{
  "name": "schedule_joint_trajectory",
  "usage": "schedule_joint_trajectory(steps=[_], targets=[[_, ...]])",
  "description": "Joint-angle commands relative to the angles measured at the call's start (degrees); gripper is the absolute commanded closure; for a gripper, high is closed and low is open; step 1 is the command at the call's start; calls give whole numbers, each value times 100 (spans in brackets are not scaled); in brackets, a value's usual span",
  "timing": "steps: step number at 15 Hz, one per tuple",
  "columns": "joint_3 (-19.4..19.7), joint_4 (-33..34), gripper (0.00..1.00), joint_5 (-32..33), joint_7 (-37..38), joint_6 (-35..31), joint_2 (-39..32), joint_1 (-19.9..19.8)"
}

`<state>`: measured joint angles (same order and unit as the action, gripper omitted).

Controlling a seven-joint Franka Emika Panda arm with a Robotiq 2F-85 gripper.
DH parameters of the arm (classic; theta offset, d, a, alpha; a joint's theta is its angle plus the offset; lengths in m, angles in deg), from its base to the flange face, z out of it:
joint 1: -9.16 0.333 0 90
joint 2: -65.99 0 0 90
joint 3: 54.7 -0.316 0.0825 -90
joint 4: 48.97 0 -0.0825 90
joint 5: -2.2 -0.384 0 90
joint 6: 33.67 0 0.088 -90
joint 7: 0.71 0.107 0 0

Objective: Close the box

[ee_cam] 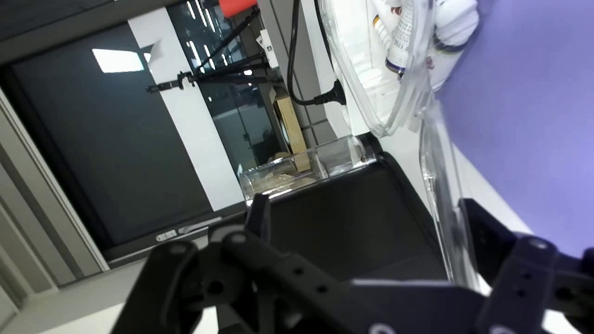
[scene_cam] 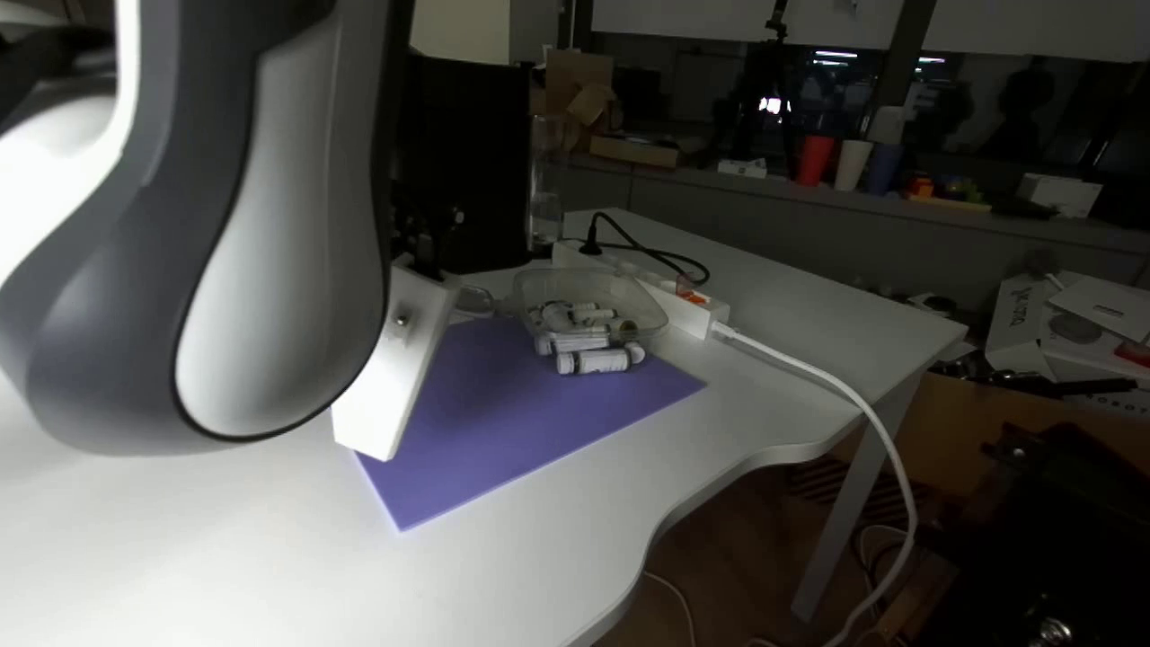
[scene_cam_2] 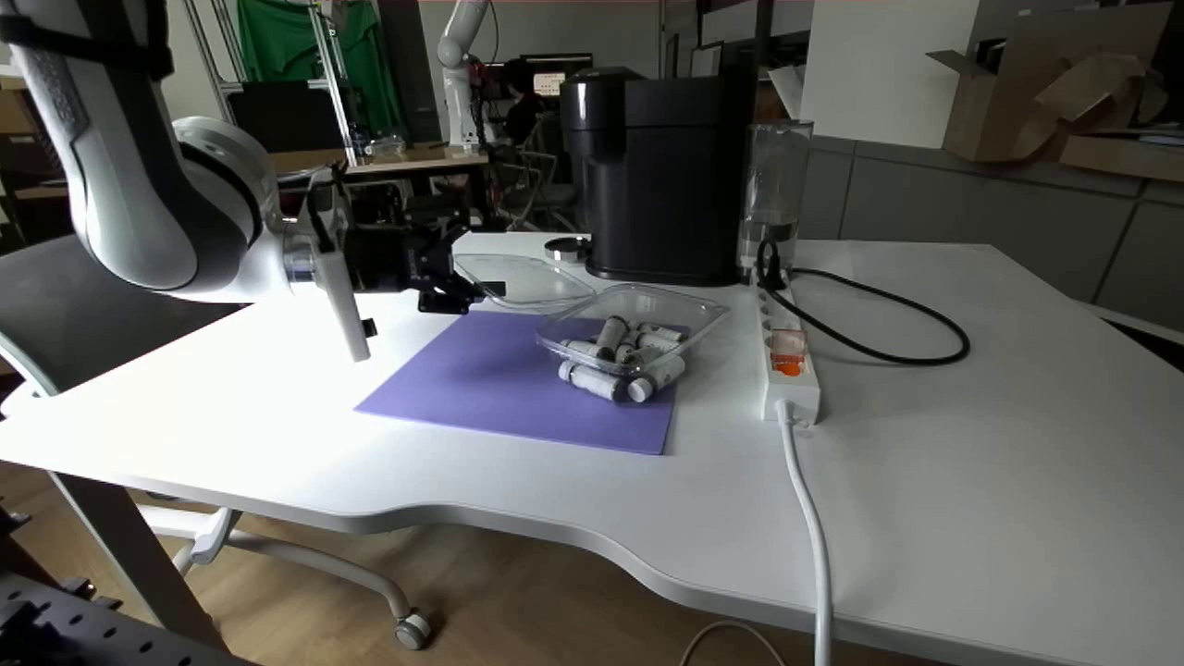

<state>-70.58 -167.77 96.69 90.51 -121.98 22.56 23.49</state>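
The box is a shallow clear plastic case on a purple mat, also in an exterior view and the wrist view. Whitish-grey cylinders lie in it. A couple of cylinders show at its front side, apparently inside it. Its transparent lid is open, folded out towards my gripper. My gripper is open at the lid's outer edge. In the wrist view the lid passes between the fingers, close to the right finger. Contact is unclear. The arm hides most of the gripper in an exterior view.
A tall black appliance with a clear tank stands behind the lid and box. A white power strip with a black cable lies beside the box. The purple mat lies under the box. A small round metal tin sits behind the lid.
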Motion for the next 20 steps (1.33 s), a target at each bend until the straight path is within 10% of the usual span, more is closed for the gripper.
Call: schedule_joint_trajectory(steps=[1,20], targets=[[51,277,0,-258,654,214,-36,58],[91,-167,0,-1318,2192,358,1074,4]])
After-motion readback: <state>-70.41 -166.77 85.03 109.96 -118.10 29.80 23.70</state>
